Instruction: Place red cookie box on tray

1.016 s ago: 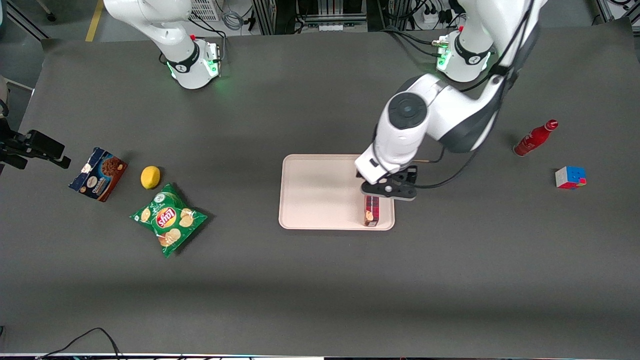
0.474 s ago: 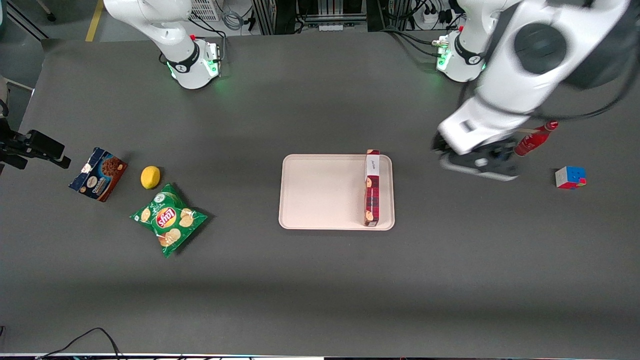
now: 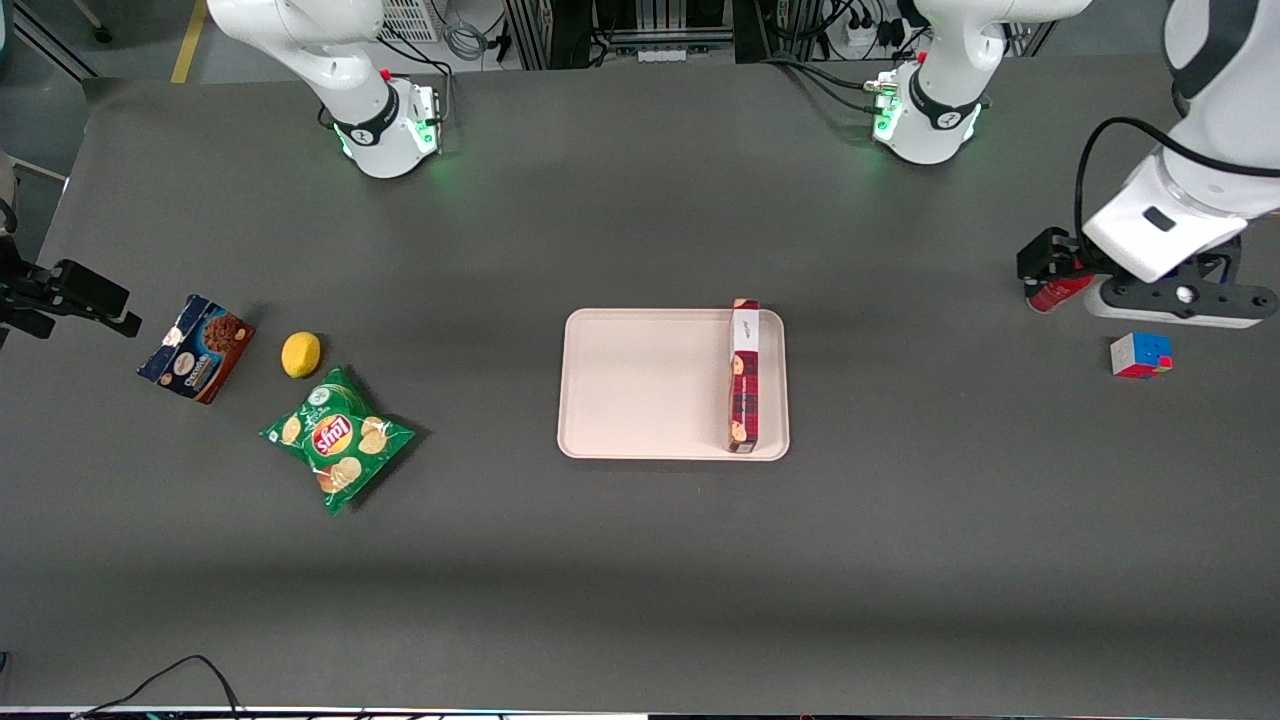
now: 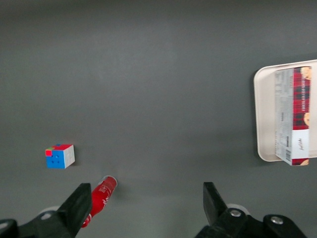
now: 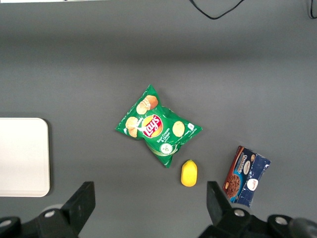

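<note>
The red cookie box point(image 3: 744, 375) point(image 4: 293, 116) lies flat on the pale pink tray point(image 3: 640, 385) point(image 4: 262, 119), along the tray's edge toward the working arm's end, its white end panel pointing away from the front camera. The gripper point(image 3: 1178, 303) point(image 4: 146, 202) hangs above the bare table well toward the working arm's end, far from the tray. Its fingers point(image 4: 79, 201) stand wide open with nothing between them. A corner of the tray point(image 5: 22, 156) also shows in the right wrist view.
A red bottle point(image 3: 1052, 293) point(image 4: 100, 196) lies under the gripper, partly covered by the arm, with a colour cube point(image 3: 1140, 355) point(image 4: 60, 156) beside it. Toward the parked arm's end lie a green chips bag point(image 3: 337, 438), a lemon point(image 3: 300, 354) and a blue cookie box point(image 3: 196, 347).
The gripper has let go of the red cookie box on the tray, lifted, and swung away toward the working arm's end, over the red bottle. The box lies still on the tray.
</note>
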